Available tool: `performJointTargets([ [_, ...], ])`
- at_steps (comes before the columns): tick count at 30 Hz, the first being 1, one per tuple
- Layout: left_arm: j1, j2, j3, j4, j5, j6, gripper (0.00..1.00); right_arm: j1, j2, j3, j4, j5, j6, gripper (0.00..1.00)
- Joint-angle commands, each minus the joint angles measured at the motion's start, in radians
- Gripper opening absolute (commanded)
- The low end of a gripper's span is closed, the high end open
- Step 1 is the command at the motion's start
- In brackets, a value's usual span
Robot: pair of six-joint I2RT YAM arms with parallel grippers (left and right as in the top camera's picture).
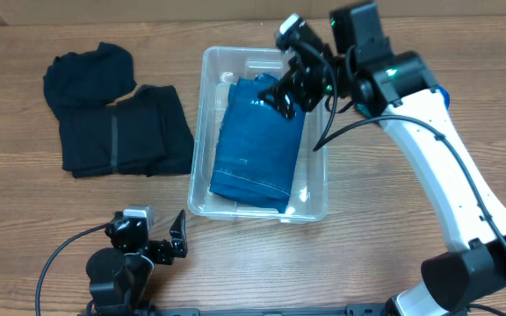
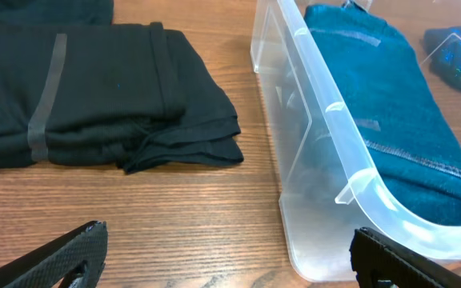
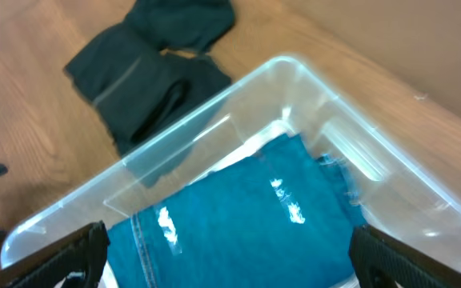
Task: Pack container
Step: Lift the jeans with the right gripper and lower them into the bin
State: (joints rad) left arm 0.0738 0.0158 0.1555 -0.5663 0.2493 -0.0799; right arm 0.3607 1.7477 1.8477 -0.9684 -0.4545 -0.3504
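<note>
The wood-grain table (image 1: 25,219) fills every view. At left, a folded black fabric garment (image 1: 121,132) lies outside the bin, just beside its wall. The left gripper (image 2: 226,264) sits low with its jaws spread wide, near a front corner of the clear rectangular plastic container (image 1: 197,149) at mid-table. A careless advance could shove that corner. Folded blue denim cloth (image 1: 257,149) covers most of the base and hides whatever lies beneath. The right gripper (image 1: 290,88) hangs over the far end, jaws spread. It is clear of the denim, but it might snag the fold.
</note>
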Motion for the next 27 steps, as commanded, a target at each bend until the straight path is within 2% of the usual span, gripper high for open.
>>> performJointTargets([
  [1, -0.002, -0.005, -0.003, 0.002, -0.006, -0.017, 1.00, 0.004, -0.021, 0.165, -0.071, 0.063, 0.117, 1.00],
  [3, -0.002, -0.005, -0.003, 0.002, -0.006, -0.018, 1.00, 0.005, -0.018, 0.171, -0.105, 0.061, 0.151, 0.98],
  [4, -0.002, -0.005, -0.003, 0.002, -0.006, -0.017, 1.00, 0.008, -0.009, 0.167, -0.138, 0.061, 0.166, 0.66],
  [5, -0.002, -0.005, -0.003, 0.002, -0.005, -0.018, 1.00, 0.018, 0.005, 0.167, -0.174, 0.061, 0.169, 0.11],
  [6, -0.002, -0.005, -0.003, 0.002, -0.006, -0.017, 1.00, 0.036, 0.022, 0.167, -0.205, 0.061, 0.184, 0.04],
  [12, -0.002, -0.005, -0.003, 0.002, -0.005, -0.017, 1.00, 0.183, 0.234, 0.165, -0.314, 0.061, 0.198, 0.04],
  [17, -0.002, -0.005, -0.003, 0.002, -0.006, -0.017, 1.00, 0.260, 0.394, 0.142, -0.305, 0.039, 0.251, 0.04],
  [24, -0.002, -0.005, -0.003, 0.002, -0.006, -0.018, 1.00, 0.312, 0.410, -0.135, -0.080, 0.047, 0.277, 0.04],
  [27, -0.002, -0.005, -0.003, 0.002, -0.006, -0.017, 1.00, 0.312, 0.410, -0.204, -0.062, 0.188, 0.314, 0.04],
])
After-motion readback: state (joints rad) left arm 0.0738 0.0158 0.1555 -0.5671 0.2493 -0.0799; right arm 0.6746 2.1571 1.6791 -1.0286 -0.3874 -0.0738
